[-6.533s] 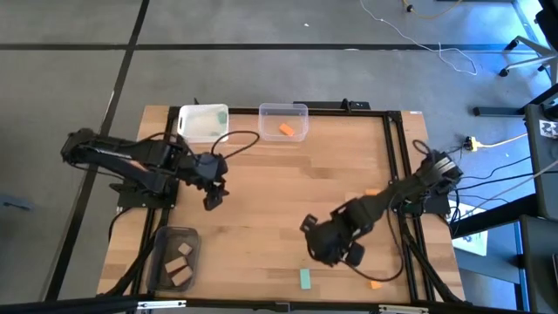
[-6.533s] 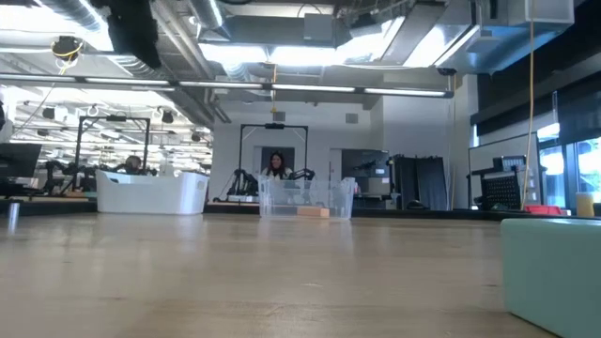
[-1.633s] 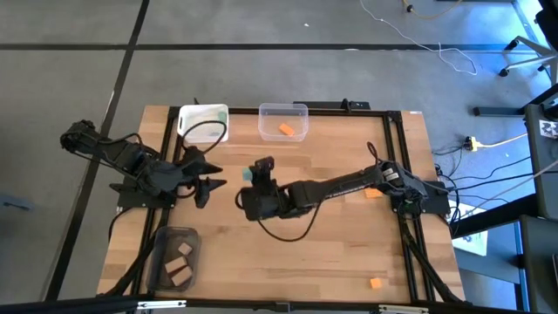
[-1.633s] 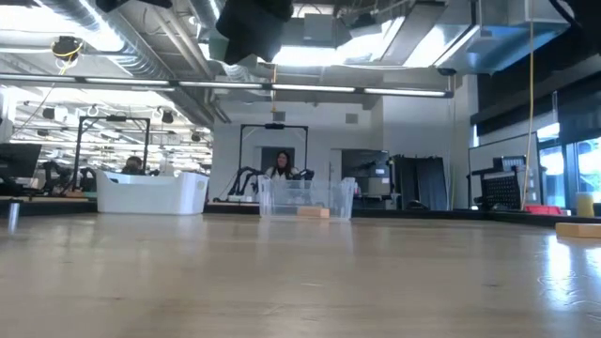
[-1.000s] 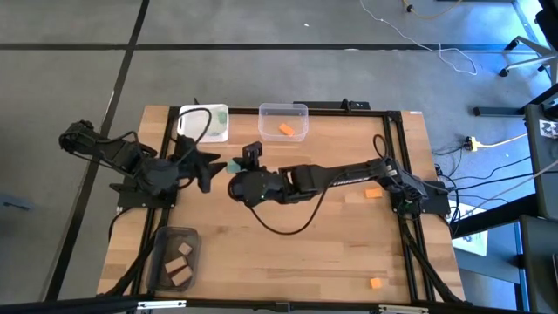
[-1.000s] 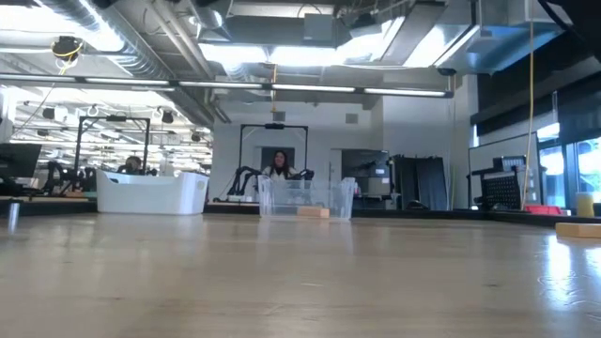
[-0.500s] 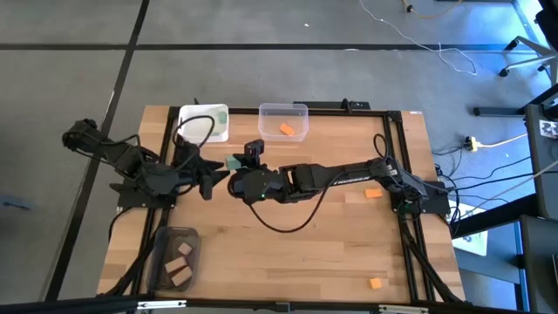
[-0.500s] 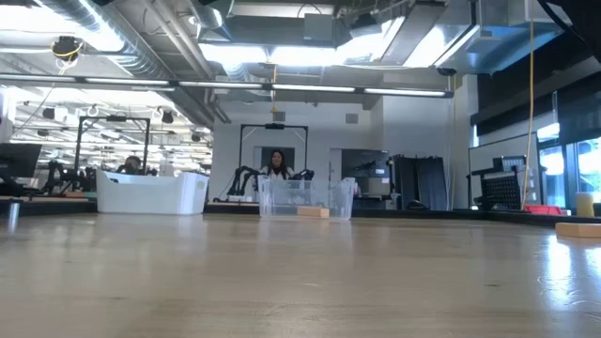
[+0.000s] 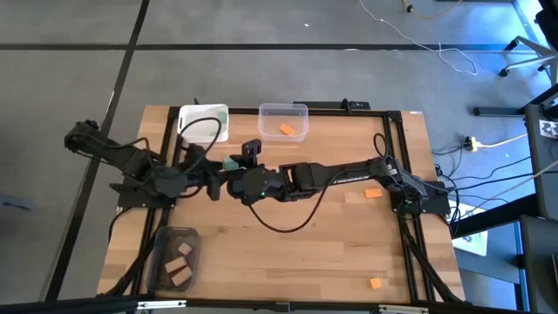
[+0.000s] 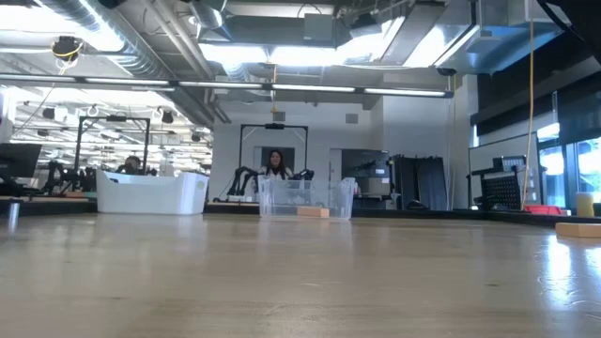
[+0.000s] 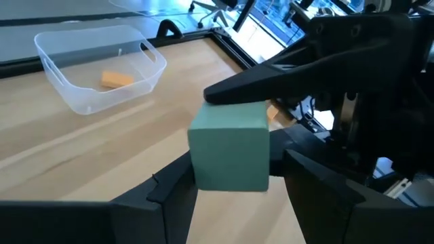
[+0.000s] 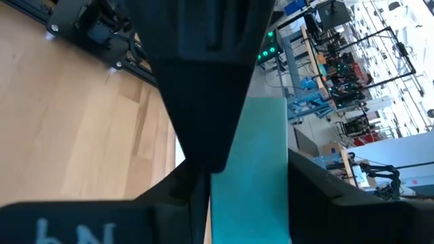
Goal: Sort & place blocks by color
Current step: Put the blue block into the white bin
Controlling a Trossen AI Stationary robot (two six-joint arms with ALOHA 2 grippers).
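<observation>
Midair, the right gripper clamps a teal block between its two fingers, above the table. Left gripper faces it, fingers spread wide either side of the block, not touching. Clear bin beyond holds one orange block; two more orange blocks lie on the table, far from both grippers.
</observation>
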